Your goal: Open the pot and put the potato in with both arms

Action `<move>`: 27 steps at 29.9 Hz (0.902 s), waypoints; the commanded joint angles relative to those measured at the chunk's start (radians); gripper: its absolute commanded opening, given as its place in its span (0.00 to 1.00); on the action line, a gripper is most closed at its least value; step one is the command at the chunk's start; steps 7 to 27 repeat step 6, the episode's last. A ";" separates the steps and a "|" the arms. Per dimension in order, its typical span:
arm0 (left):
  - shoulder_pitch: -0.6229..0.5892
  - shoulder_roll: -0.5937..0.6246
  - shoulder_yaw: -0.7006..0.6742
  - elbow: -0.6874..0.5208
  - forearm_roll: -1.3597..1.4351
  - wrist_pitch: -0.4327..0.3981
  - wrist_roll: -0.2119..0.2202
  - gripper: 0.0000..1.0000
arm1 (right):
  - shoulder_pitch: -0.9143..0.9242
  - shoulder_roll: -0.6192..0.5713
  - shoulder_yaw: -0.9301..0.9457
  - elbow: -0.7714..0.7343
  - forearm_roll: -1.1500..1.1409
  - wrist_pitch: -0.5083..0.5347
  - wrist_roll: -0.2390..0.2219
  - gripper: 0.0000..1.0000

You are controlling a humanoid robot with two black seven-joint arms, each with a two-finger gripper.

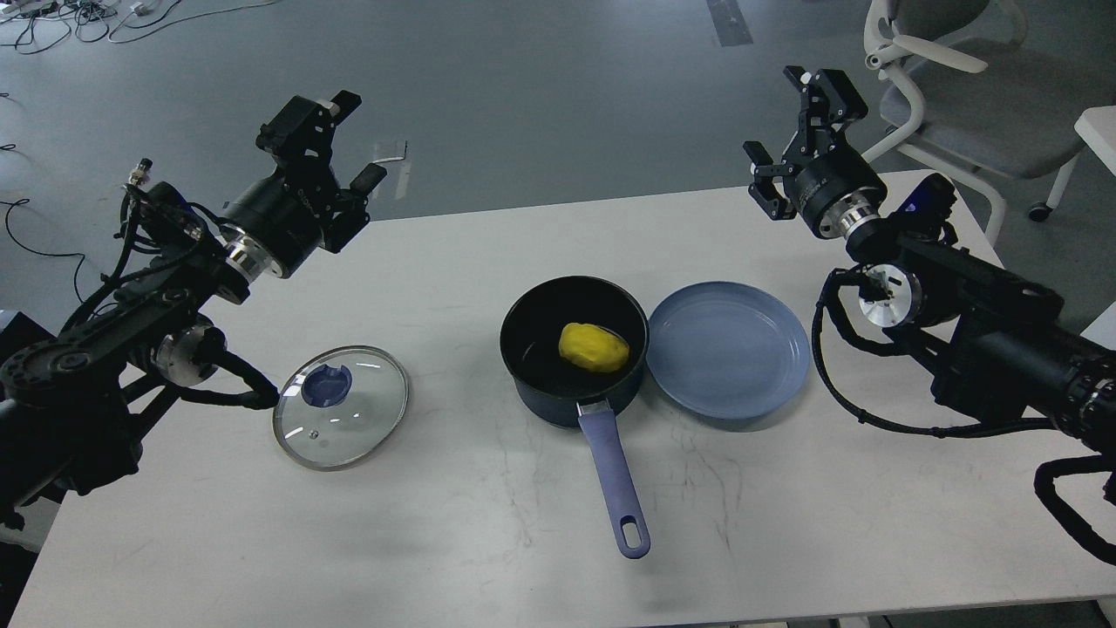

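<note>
The pot [571,349] stands open near the middle of the white table [453,541], and the potato [594,347] lies inside it. A blue plate [728,349] touches its right side, and the glass lid [340,407] lies flat well apart on the left. The 2 grippers, left [344,139] and right [789,131], are raised above the far corners, both spread open and holding nothing.

Lab or office: floor cables [52,22], swivel chair [959,87].
</note>
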 commanded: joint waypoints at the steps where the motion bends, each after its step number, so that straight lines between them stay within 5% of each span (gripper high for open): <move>1: 0.030 -0.010 -0.020 0.000 0.001 -0.001 0.000 0.98 | -0.042 -0.007 0.006 -0.022 0.000 0.186 0.002 1.00; 27: 0.033 -0.017 -0.022 0.002 0.001 -0.001 0.000 0.98 | -0.061 -0.032 0.008 -0.033 0.000 0.228 0.002 1.00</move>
